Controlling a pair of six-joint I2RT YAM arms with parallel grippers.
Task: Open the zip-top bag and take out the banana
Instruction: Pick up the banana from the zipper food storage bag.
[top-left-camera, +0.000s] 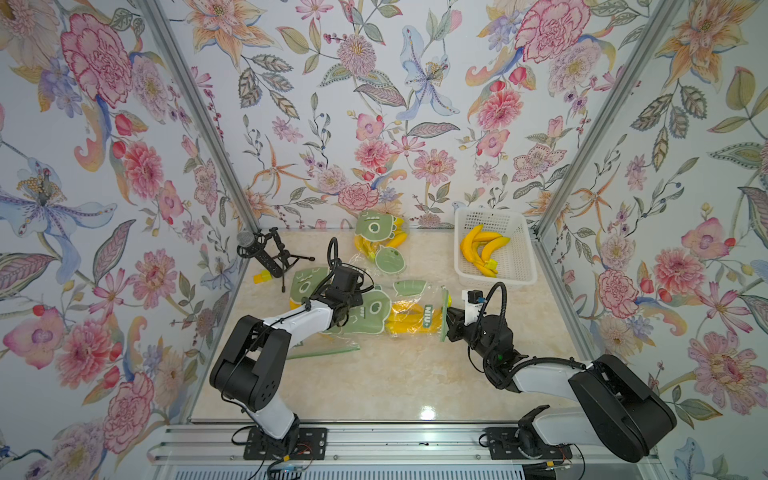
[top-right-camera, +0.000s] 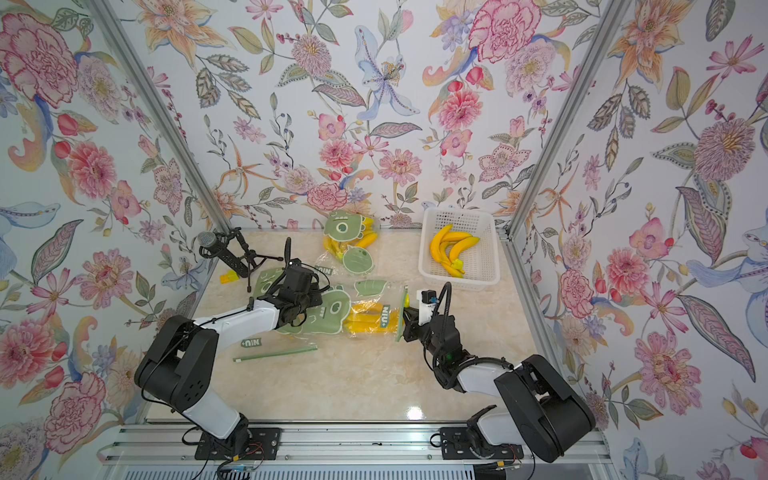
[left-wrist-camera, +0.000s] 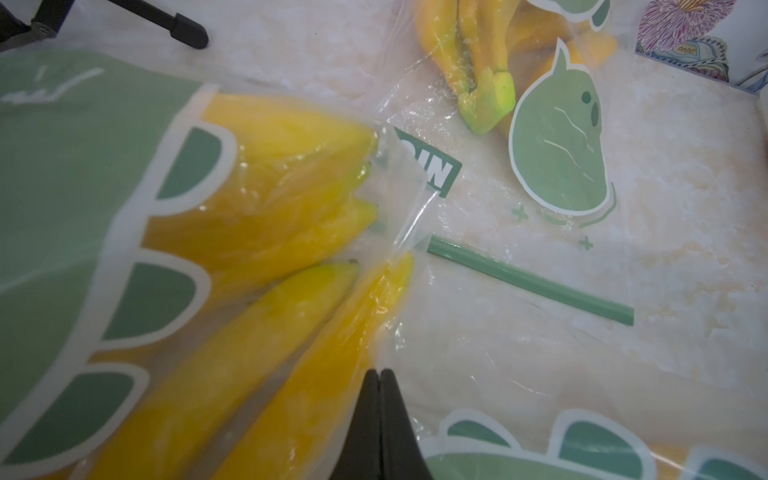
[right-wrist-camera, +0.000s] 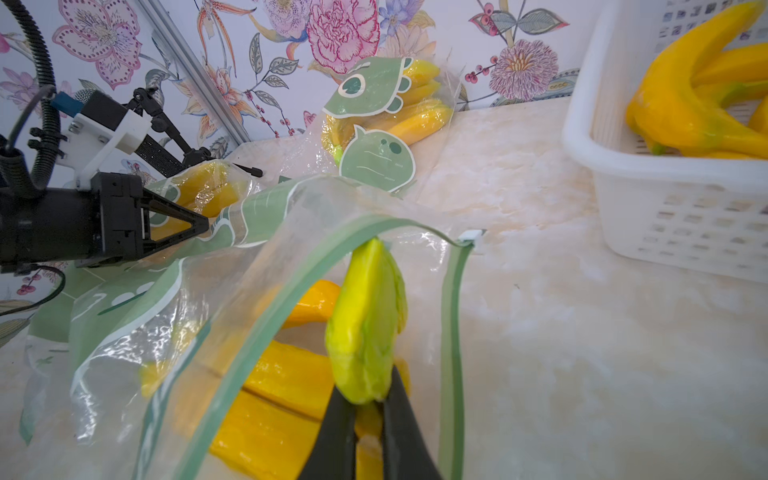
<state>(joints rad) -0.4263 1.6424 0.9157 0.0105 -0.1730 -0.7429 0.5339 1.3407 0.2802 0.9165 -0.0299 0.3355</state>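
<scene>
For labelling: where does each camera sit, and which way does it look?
Top views: high in front, looking down on the table; left arm and right arm show.
Left wrist: low, facing across bagged bananas to the far bag; shut left gripper shows.
Right wrist: low, facing the zip-top bag's open mouth; right gripper clamps the banana.
Shared: both wrist views show the far bag.

White links, black joint housings on left arm (top-left-camera: 299, 316), right arm (top-left-camera: 544, 378); black cable loops; black jaws.
</scene>
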